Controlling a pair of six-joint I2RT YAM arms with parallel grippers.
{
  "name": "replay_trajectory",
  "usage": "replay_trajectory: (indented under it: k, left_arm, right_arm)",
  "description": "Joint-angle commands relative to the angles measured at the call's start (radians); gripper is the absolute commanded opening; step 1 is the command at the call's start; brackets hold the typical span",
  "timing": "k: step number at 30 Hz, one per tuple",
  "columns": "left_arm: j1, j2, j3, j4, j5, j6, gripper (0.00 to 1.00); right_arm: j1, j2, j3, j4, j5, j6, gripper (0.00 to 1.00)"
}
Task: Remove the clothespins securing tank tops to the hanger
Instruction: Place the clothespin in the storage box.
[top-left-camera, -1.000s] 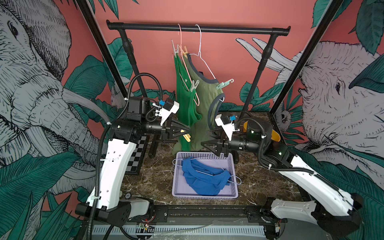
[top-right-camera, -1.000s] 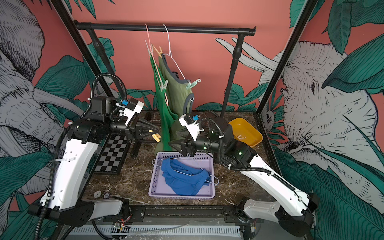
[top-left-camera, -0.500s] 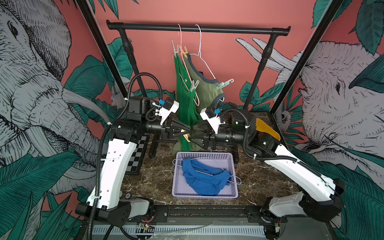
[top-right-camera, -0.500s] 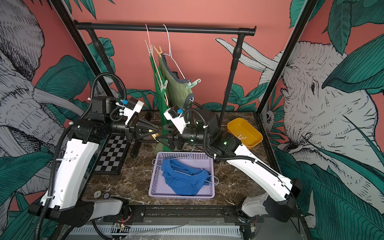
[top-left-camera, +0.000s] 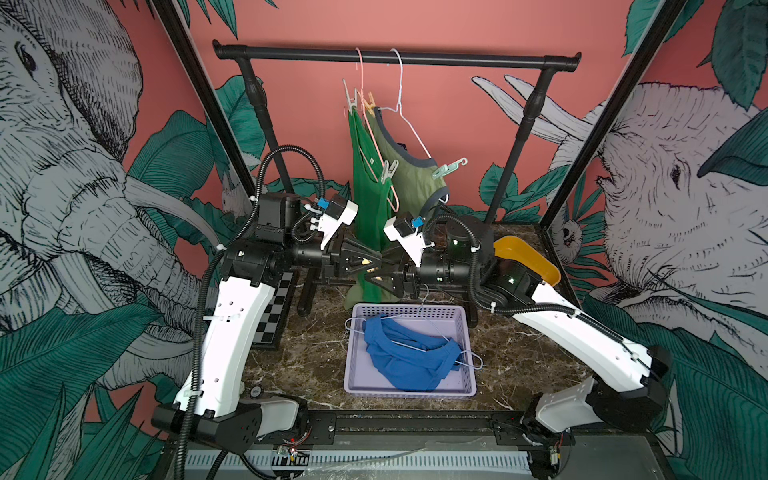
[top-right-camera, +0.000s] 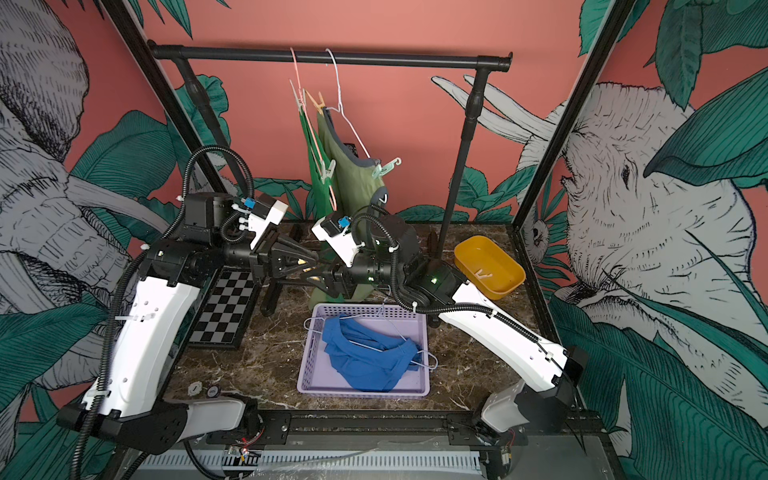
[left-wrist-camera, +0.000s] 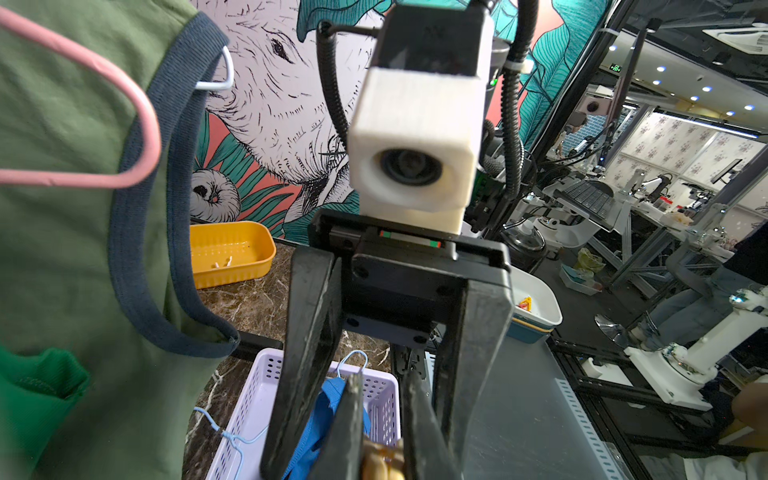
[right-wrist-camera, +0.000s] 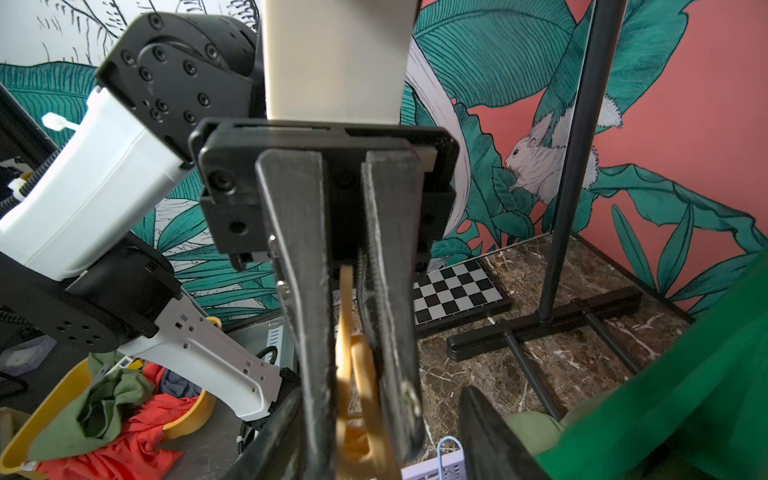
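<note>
My left gripper (top-left-camera: 377, 262) is shut on a tan-orange clothespin (left-wrist-camera: 380, 461), held in front of the hanging tops. My right gripper (top-left-camera: 374, 272) faces it nose to nose, open, its jaws apart on either side of the left fingertips (right-wrist-camera: 307, 291) and the clothespin (right-wrist-camera: 353, 374). A bright green tank top (top-left-camera: 365, 178) hangs on a pink hanger and an olive one (top-left-camera: 409, 174) on a white hanger. Both still carry clothespins: white and tan at the top (top-left-camera: 370, 102), a pale one (top-left-camera: 386, 170) and a mint one (top-left-camera: 446, 168) lower down. A blue tank top (top-left-camera: 407, 353) lies in the basket.
The lavender basket (top-left-camera: 467, 332) sits mid-table under both grippers. A yellow bin (top-right-camera: 515, 270) at the back right holds loose white clothespins (top-right-camera: 482, 274). A checkerboard (top-left-camera: 272, 316) lies at the left. The black rack rail (top-left-camera: 395, 54) and its posts and feet stand behind.
My right arm has swung left from beside the yellow bin to meet the left gripper, and its jaws have narrowed somewhat. The left arm and its clothespin have stayed put.
</note>
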Motion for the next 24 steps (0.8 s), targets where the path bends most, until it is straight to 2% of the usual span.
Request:
replay_trajectory:
  k: [1,9,17,20,24]
  left_arm:
    - [-0.005,-0.036,-0.009,0.007,0.044,-0.002,0.0]
    - [-0.005,-0.038,0.002,0.0,0.066,0.001,0.0]
    - [-0.005,-0.041,0.0,0.002,0.075,0.002,0.0]
    - [-0.005,-0.04,0.002,0.002,0.078,0.002,0.06]
    - [-0.005,-0.04,0.005,0.008,0.088,0.003,0.27]
  right_arm:
    - [0.005,0.005,0.032,0.036,-0.017,-0.007,0.5]
    - [0.005,0.011,0.033,0.035,-0.021,0.0,0.38]
    - [0.006,0.01,0.029,0.039,-0.013,0.002,0.18]
    - [0.006,0.012,0.03,0.04,-0.012,0.002,0.11]
    - [0.006,0.011,0.025,0.04,0.001,0.001,0.02]
